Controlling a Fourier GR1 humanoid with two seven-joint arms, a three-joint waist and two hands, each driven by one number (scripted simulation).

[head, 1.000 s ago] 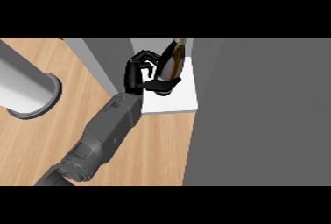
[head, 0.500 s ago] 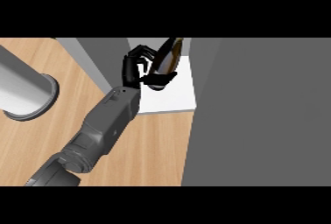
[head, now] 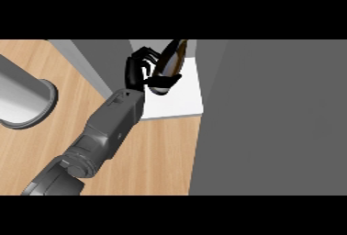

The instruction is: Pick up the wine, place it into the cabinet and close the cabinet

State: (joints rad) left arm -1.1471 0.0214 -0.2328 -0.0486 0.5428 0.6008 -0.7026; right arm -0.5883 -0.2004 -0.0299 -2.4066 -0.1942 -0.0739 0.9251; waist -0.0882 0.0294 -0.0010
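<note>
The placing step is in hand: the dark glass wine bottle with a brownish label (head: 169,64) is held over the white cabinet shelf (head: 177,103), tilted so that its neck leans toward the top of the view and its base hangs low, near the shelf; whether the base is touching the shelf cannot be told. The black robot hand (head: 143,73) at the end of the grey forearm is clamped on the bottle, fingers curled round its left side and the thumb crossing below it. Which arm this is cannot be settled with certainty; it is taken as the left one, since it enters from the lower left corner, and no other robot hand is seen. The next move is judged to call for the bottle being brought upright and set down on the shelf, the fingers then being opened and the arm drawn back clear of the opening so that the door can be swung shut. The large grey cabinet door panel (head: 271,119) fills the right of the view just beside the shelf, and a grey cabinet side wall (head: 92,64) borders the arm on the left, so the passage is narrow. A grey cylindrical vessel (head: 20,98) stands on the light wooden surface (head: 156,156), well apart from the cabinet.
</note>
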